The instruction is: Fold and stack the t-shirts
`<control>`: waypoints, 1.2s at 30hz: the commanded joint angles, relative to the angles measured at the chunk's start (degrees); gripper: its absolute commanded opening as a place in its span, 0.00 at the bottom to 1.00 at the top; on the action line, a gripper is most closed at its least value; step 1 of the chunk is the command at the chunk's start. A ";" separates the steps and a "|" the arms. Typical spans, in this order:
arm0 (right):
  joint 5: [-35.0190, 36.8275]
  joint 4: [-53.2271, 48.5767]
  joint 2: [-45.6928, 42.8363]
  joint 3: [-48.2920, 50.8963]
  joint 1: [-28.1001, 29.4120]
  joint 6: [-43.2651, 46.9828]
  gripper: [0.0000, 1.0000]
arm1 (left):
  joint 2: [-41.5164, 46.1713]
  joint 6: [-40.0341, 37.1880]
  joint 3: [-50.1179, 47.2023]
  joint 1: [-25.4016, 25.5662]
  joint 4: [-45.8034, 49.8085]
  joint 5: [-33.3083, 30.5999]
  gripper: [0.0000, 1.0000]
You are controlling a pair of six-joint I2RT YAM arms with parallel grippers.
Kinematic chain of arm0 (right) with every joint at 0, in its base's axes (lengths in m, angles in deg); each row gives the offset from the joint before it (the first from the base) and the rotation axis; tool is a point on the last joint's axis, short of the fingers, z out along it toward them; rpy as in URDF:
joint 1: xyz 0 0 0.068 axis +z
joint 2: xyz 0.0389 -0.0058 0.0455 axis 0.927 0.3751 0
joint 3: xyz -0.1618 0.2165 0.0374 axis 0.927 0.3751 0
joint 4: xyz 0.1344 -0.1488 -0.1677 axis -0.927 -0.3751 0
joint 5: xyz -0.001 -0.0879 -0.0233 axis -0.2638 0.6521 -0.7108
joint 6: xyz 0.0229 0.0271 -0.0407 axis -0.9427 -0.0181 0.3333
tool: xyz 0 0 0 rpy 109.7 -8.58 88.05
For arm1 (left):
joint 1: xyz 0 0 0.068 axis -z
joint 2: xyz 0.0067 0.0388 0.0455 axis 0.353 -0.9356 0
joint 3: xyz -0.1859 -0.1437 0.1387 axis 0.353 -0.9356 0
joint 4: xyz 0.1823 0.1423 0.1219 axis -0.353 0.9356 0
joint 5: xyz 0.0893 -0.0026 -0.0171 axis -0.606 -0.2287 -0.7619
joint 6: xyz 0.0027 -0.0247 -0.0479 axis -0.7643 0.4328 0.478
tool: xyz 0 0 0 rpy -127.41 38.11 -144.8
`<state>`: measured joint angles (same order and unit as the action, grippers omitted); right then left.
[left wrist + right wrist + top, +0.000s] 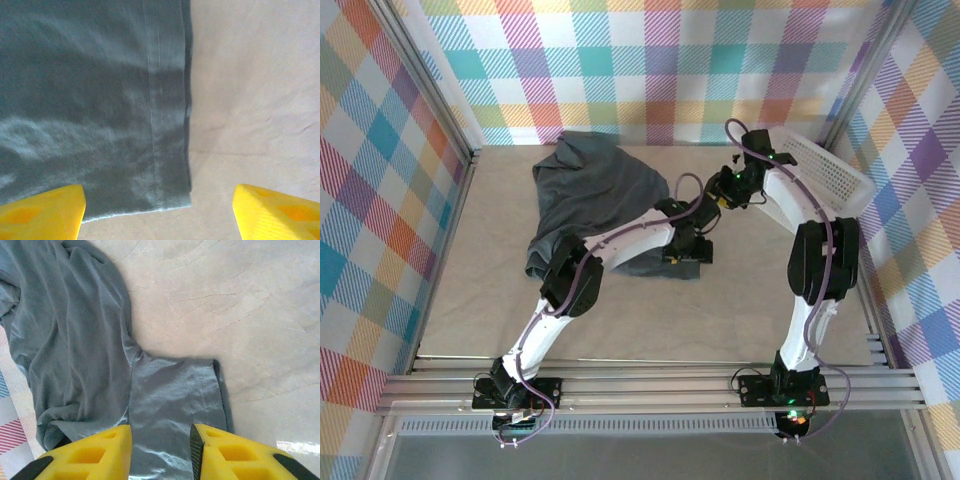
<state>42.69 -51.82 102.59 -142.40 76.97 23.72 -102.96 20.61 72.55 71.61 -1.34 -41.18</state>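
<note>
table (750, 310): beige, creased | walls (670, 60): pastel plaid | t-shirt (600, 190): rumpled

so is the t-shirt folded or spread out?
Spread out, not folded: the t-shirt lies loose and rumpled across the table, with no tidy fold anywhere.

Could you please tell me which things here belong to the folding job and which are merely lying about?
Belongs to the job:
- dark grey t-shirt, lying rumpled on the table

Just lying about:
- white mesh basket, at the table's far right corner
- checked backdrop around the workspace
</note>
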 commanded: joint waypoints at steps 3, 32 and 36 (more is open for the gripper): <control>-1.13 0.38 -4.81 1.39 0.32 -2.40 0.37 | -5.33 -4.99 -0.30 3.10 6.64 -6.00 0.73; -6.46 15.26 11.62 -0.49 15.18 -13.59 0.48 | 71.89 20.45 -46.86 -26.24 12.14 -46.86 0.00; -7.09 23.59 17.43 -5.87 17.86 -17.22 0.59 | 73.22 20.97 -47.96 -26.24 12.46 -45.50 0.00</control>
<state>37.19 -37.13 117.96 -144.55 93.73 11.07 -30.57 39.19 25.29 45.84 7.82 -84.02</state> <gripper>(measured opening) 0.565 0.064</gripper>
